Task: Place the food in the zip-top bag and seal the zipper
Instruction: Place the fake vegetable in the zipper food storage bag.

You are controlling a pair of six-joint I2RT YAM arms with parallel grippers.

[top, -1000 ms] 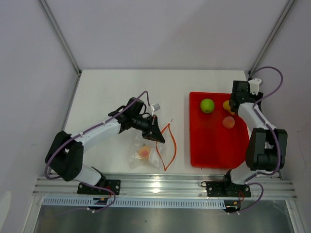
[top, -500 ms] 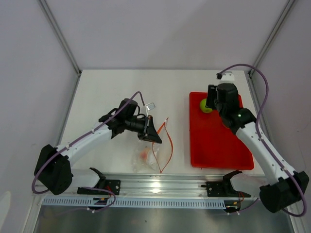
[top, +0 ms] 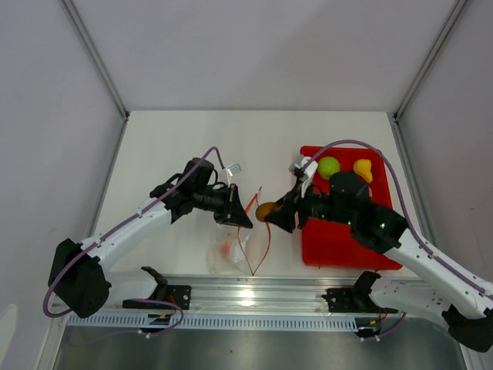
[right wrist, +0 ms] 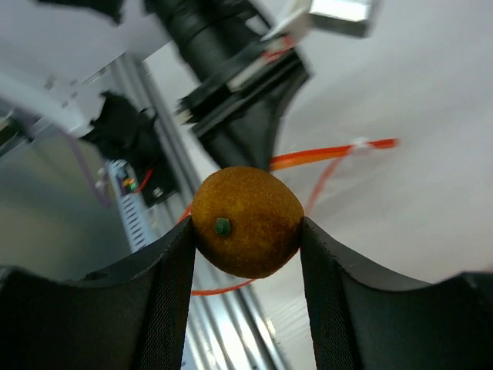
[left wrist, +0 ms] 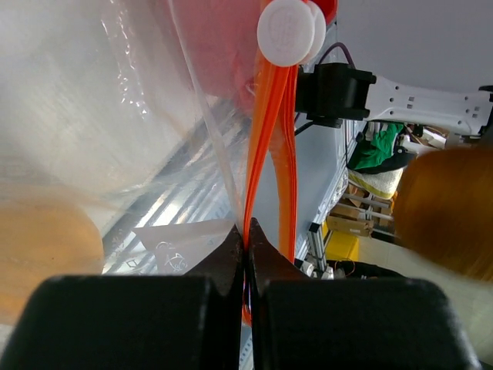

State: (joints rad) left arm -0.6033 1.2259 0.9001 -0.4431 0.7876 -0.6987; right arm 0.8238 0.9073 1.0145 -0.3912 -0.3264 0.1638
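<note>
My left gripper [top: 243, 216] is shut on the orange-red zipper [left wrist: 266, 154] of the clear zip-top bag [top: 231, 250] and holds its mouth edge up; the bag hangs below with a pinkish-orange fruit [top: 226, 247] inside. The zipper also shows as a loop in the top view [top: 258, 231]. My right gripper [top: 273, 213] holds a brownish-orange fruit [right wrist: 246, 221], also seen in the top view [top: 266, 210], held just right of the bag's mouth. A lime-green apple [top: 330, 166] and a yellow pear [top: 363, 169] lie at the far end of the red tray [top: 339, 247].
The red tray lies right of centre under my right arm. A metal rail [top: 254, 297] runs along the table's near edge. Grey frame posts stand at the back corners.
My right arm has swung from the tray's far end leftward to the bag's mouth with the brownish-orange fruit in its fingers. The left gripper has kept hold of the zipper, shifting slightly.
</note>
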